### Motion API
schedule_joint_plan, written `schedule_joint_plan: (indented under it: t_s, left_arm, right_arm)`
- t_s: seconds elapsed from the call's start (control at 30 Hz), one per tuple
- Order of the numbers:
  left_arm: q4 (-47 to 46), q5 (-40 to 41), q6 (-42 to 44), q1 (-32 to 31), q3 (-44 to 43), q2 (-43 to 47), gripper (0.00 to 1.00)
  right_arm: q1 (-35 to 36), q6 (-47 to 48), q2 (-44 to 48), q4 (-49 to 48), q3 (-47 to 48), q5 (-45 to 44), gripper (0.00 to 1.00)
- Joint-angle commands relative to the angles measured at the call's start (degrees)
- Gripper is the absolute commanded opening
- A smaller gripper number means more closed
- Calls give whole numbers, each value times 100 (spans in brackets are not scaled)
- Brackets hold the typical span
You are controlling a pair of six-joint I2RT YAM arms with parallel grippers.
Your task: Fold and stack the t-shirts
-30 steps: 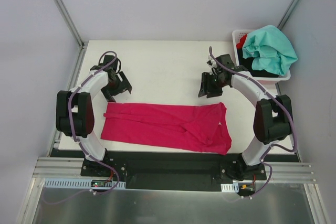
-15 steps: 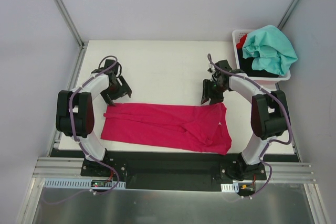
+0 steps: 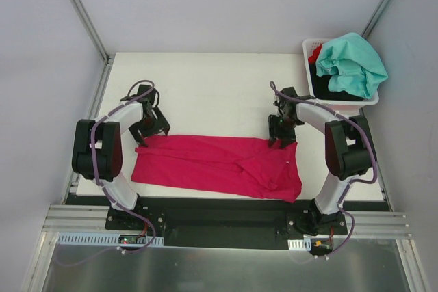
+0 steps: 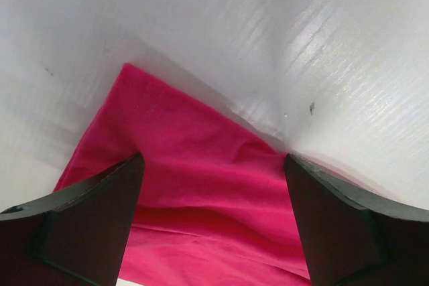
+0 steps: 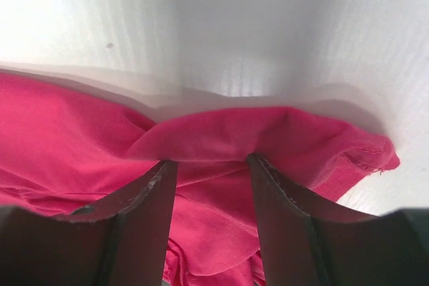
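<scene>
While the magenta-pink t-shirt (image 3: 205, 162) lies flat left of the white basket (image 3: 306, 52), long axis left-right, left gripper (image 4: 213, 165) gapes wide over its farther back corner, right gripper (image 5: 211, 163) narrowly straddles the nearer one's fold.

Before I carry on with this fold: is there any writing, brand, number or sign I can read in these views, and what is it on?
No text can be read in any view.
White label on the pink t-shirt: only a white speck in the top view, too small to read.
Basket, the teal t-shirt in it, and the table: no markings show.
</scene>
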State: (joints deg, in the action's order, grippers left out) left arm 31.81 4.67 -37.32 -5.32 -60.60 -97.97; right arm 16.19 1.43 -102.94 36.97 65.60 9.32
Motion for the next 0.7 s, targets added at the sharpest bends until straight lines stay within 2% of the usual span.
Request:
schedule_joint_plan:
  t_s: [0.0,0.17,0.33,0.5,0.67]
  left_arm:
    - [62,543,-83,-30,101,481,86]
    - [71,711,-82,136,22,490,87]
    - [62,737,-117,207,-119,253,87]
    - [88,737,-135,198,-180,410,86]
    - [430,922,14,-82,-513,1190,87]
  right_arm:
    - [25,-38,-25,582,224,-781,51]
    - [16,76,72,759,383,-1432,50]
    - [-36,103,37,794,497,-1679,50]
    - [-19,103,273,1022,786,-1513,49]
    - [139,147,1151,1453,1200,-986,49]
